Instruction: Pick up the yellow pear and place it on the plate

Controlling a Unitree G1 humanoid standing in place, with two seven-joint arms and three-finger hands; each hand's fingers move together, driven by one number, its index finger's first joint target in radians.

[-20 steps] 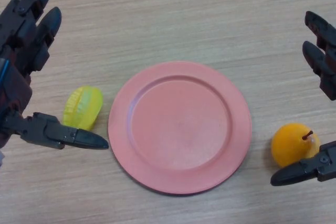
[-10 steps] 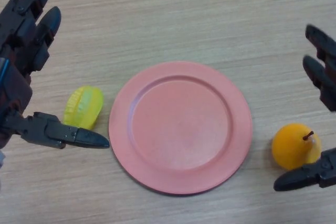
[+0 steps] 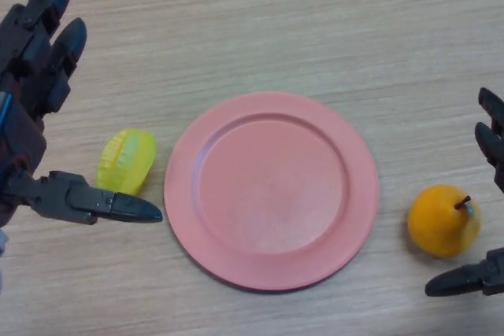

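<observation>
The yellow-orange pear [image 3: 442,220] with a dark stem lies on the table to the right of the pink plate [image 3: 271,189]. My right hand [image 3: 491,145] is at the right edge, open, with its fingers above the pear and its thumb [image 3: 465,279] below it, not touching it. My left hand [image 3: 31,92] is at the left edge, open, its thumb [image 3: 102,205] just below a yellow star fruit [image 3: 125,160]. The plate holds nothing.
The star fruit lies just left of the plate. The wooden table [image 3: 260,29] stretches beyond the plate.
My right hand has come down toward the table beside the pear, shifting a little to the right. My left hand has shifted slightly left. The pear and plate have not moved.
</observation>
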